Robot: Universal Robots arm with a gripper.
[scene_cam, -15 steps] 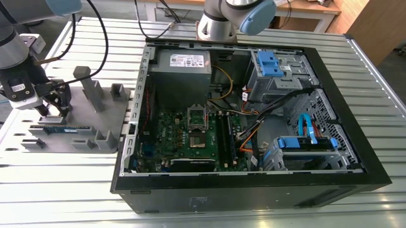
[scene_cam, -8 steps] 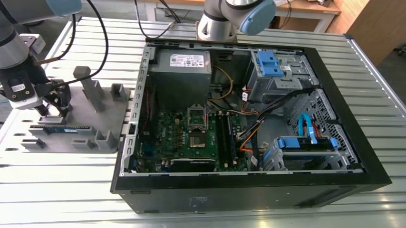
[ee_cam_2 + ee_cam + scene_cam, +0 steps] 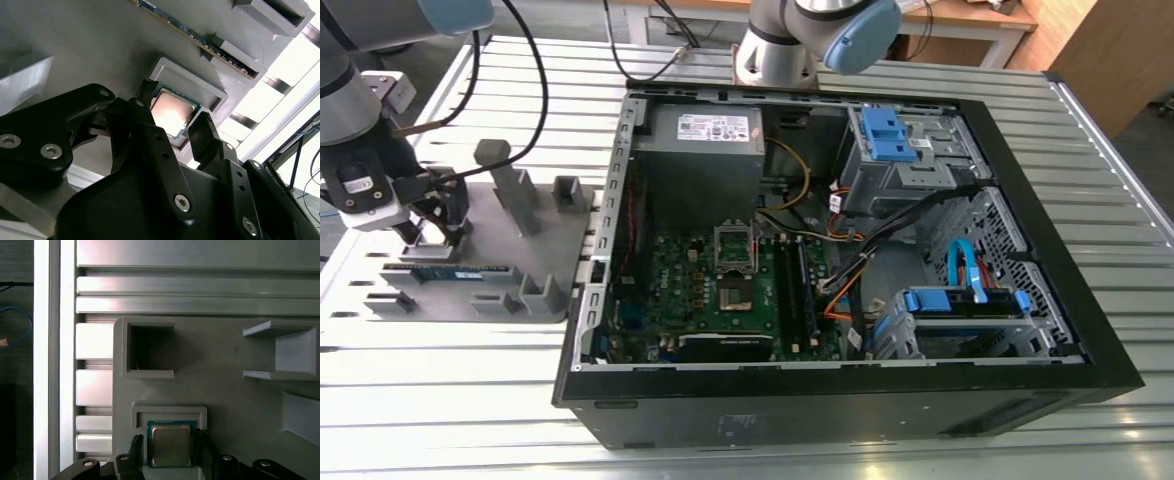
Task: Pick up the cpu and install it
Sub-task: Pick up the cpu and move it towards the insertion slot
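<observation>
The cpu, a small square chip with a shiny metal top and green rim, lies in a shallow pocket of the grey fixture plate; it also shows in the second wrist view. My gripper stands over that pocket at the exterior view's left. In both wrist views its black fingers stand either side of the chip, which still rests in the pocket. The gripper is still closing on the cpu.
A blue-green memory stick lies on the same plate among upright grey blocks. The open computer case lies to the exterior view's right, with its motherboard socket, cables and blue drive brackets.
</observation>
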